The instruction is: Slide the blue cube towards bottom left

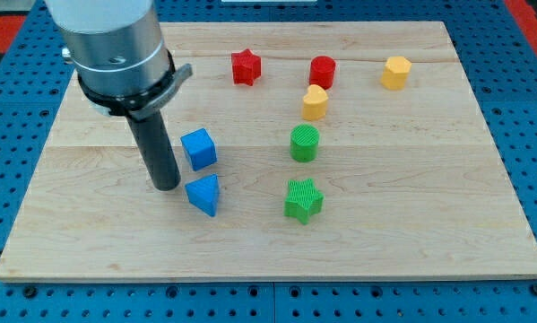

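The blue cube (pixel 199 148) sits on the wooden board (pixel 411 224), left of centre. A blue triangular block (pixel 203 194) lies just below it. My tip (pixel 166 186) rests on the board just left of the blue triangular block and below-left of the blue cube, close to both. I cannot tell if it touches either.
A red star (pixel 246 67), a red cylinder (pixel 322 72) and a yellow hexagonal block (pixel 395 73) lie near the view's top. A yellow heart-like block (pixel 315 102), a green cylinder (pixel 305 143) and a green star (pixel 303 199) stand in the middle.
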`<state>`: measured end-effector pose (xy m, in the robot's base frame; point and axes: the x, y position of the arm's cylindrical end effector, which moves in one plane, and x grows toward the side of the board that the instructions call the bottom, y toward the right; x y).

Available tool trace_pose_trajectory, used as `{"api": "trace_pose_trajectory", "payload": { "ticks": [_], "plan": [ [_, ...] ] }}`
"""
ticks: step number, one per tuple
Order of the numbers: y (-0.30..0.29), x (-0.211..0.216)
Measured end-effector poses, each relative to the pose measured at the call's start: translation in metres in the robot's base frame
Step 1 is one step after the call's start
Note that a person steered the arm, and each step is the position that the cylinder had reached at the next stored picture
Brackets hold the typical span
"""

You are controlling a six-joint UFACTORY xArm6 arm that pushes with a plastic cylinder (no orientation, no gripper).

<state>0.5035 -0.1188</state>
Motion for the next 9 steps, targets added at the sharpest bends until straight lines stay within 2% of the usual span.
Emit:
{"api": "trace_pose_trajectory", "payload": {
  "ticks": [2,4,6,7,8,9],
  "plan": [
    [0.009,0.028],
    [0.004,0.035],
    [-0.057,-0.026],
    [-0.054,-0.059],
    [-0.025,-0.082],
    [0.018,-0.082]
  ]
}}
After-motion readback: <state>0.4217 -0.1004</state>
